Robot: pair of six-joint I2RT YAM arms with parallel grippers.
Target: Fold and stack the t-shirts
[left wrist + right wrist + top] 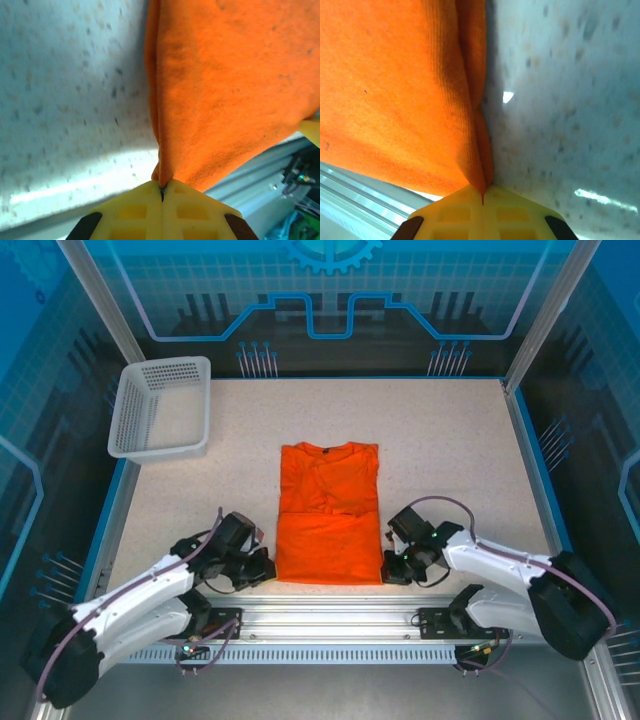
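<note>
left gripper (161, 188) and right gripper (483, 193) pinch the t-shirt (328, 510), basket (165, 363) well apart.

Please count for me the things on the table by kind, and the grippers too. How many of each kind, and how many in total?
orange t-shirt: 1
white basket: 1
grippers: 2 (left gripper, right gripper, each shut on a near corner of the shirt)
Total: 4

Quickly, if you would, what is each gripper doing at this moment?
Left gripper: closed on the near left corner of the orange t-shirt.
Right gripper: closed on the near right corner of the same shirt.
</note>
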